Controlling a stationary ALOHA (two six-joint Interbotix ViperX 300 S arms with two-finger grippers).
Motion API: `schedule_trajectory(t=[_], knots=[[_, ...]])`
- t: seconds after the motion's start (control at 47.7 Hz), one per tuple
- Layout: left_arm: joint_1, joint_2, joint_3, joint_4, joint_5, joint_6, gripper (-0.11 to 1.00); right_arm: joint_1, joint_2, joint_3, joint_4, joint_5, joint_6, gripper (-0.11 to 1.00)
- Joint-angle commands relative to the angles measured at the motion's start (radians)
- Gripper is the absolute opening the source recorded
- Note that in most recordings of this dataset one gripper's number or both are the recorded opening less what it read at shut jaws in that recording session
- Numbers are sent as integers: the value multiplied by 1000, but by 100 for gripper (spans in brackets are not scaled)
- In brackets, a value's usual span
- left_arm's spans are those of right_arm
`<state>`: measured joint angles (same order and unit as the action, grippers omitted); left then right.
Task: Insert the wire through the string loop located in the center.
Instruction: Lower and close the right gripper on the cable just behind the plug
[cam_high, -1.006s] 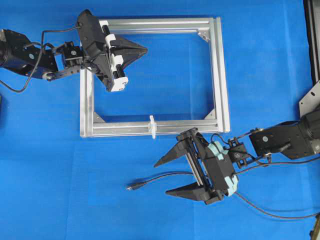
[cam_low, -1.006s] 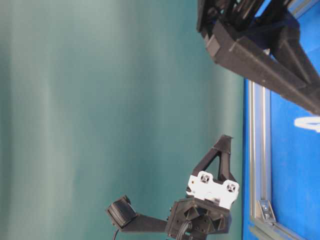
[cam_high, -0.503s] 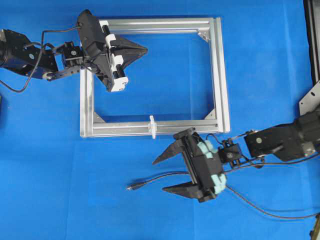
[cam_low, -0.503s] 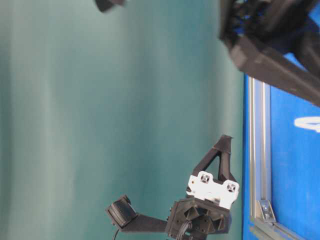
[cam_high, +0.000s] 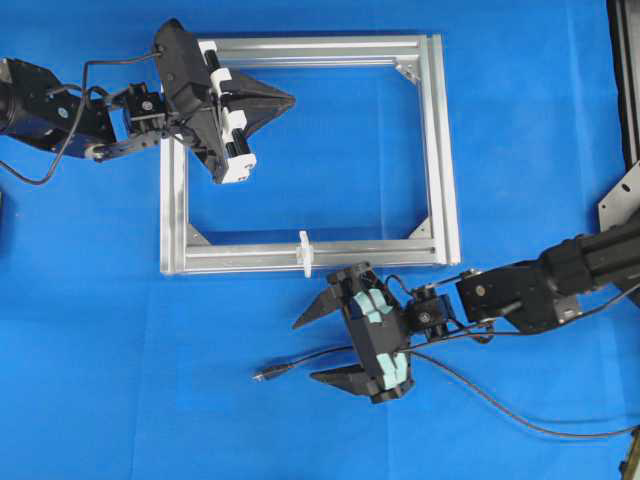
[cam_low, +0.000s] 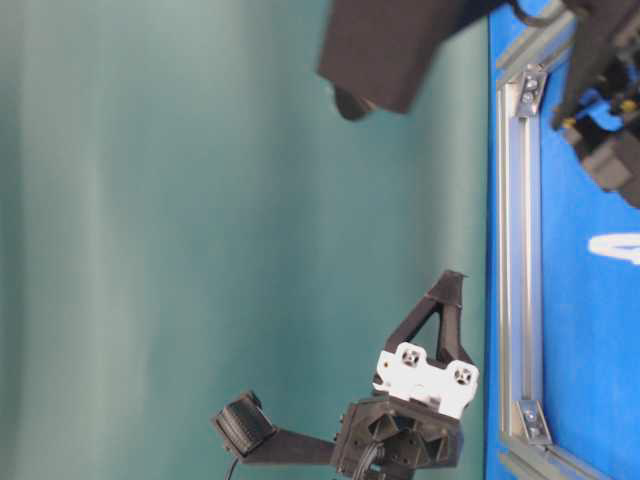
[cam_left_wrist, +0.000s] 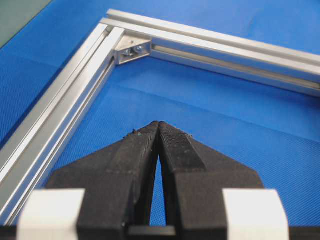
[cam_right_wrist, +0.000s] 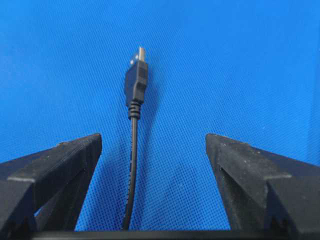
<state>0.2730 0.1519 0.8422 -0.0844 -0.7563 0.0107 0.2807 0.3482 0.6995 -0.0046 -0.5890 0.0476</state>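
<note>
The wire (cam_high: 285, 365) lies on the blue mat in front of the frame, its plug pointing left. My right gripper (cam_high: 304, 352) is open and its fingers straddle the cable just behind the plug, without touching it. In the right wrist view the wire (cam_right_wrist: 136, 82) runs between the open jaws of the gripper (cam_right_wrist: 152, 137), nearer the left finger. The string loop (cam_high: 304, 252) stands white and upright on the frame's near bar, just above the right gripper; it also shows in the table-level view (cam_low: 615, 247). My left gripper (cam_high: 288, 98) is shut and empty over the frame's far left corner (cam_left_wrist: 158, 125).
The silver aluminium frame (cam_high: 437, 150) lies flat on the mat, with corner brackets (cam_left_wrist: 132, 49) inside it. The wire's far length trails right toward the table's front edge (cam_high: 520, 428). A metal stand edge (cam_high: 620, 195) is at far right.
My right gripper has moved left and down toward the wire's plug and now straddles the cable. The left arm, the loop and the wire have not moved.
</note>
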Motion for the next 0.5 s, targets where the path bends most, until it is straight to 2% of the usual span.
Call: schedule_trajectory(t=[0.0,0.398,0.482], knots=[[-2,-34,-6,2,-5,0,0,-3,-3,-23,8,-5,0,83],[0,-32,-6,2,-5,0,0,-5,5,-25,11,-11,0,76],[-2,-34,-6,2,-5,0,0,-5,5,-25,11,-11,0,72]])
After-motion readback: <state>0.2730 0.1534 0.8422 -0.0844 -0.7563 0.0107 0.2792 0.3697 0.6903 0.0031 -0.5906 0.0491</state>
